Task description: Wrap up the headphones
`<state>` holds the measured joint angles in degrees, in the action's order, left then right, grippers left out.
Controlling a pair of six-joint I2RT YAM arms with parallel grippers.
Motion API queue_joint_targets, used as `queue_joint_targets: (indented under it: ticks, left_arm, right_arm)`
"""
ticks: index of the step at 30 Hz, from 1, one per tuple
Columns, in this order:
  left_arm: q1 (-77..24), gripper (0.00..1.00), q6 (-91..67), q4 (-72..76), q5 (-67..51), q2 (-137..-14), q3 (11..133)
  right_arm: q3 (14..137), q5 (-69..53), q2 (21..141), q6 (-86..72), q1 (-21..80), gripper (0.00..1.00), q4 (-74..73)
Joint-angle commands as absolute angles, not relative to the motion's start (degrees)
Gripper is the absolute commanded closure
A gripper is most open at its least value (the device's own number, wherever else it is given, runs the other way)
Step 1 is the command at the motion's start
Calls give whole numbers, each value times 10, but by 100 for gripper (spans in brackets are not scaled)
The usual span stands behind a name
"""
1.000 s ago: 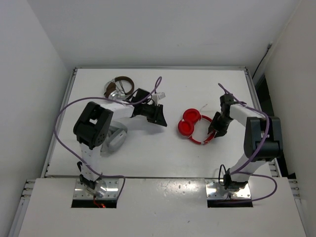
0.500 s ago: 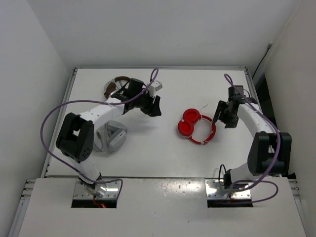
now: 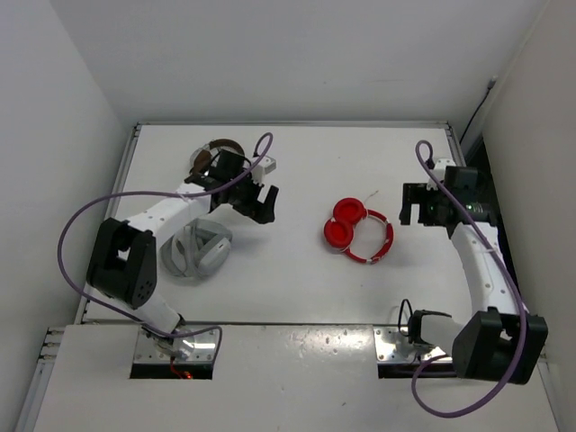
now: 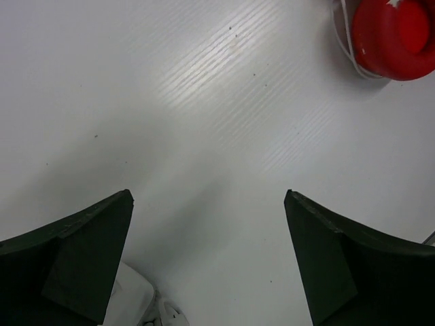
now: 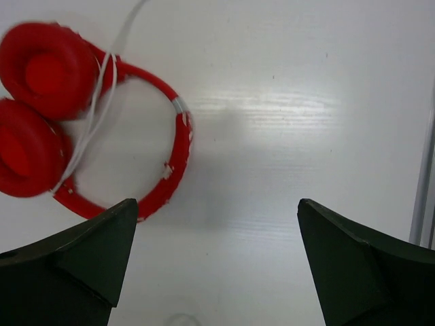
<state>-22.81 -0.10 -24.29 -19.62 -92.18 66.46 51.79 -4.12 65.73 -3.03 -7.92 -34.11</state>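
The red headphones point(image 3: 358, 232) lie flat at the table's middle right, with both ear cups side by side and the thin headband curving to the right. In the right wrist view the headphones point(image 5: 47, 68) fill the upper left, and their white cable point(image 5: 102, 102) runs across the cups and headband. My right gripper point(image 3: 405, 205) point(image 5: 217, 202) hovers open just right of the headband, over bare table. My left gripper point(image 3: 265, 205) point(image 4: 208, 197) is open too, well left of the cups. One red cup point(image 4: 397, 34) shows at that view's top right.
Grey-white headphones point(image 3: 198, 252) lie under my left arm, and a part of them point(image 4: 132, 299) shows beside my left finger. Brown-and-silver headphones point(image 3: 216, 155) sit at the back left. The table's right edge point(image 5: 421, 170) runs close to my right gripper.
Both grippers have opened wide. The left one pulled back leftward from the headphones, and the right one drew off to the right of the headband.
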Motion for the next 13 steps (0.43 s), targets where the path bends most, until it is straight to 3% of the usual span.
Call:
queue_joint_targets:
  ticks: [1, 13]
  left_arm:
    - [-218, 0, -3, -227, -184, -888, 641]
    - [-218, 0, -4, -196, -178, -856, 597]
  right_arm:
    - [481, -54, 640, 18, -98, 0, -317]
    - [455, -48, 621, 5, -119, 0, -307]
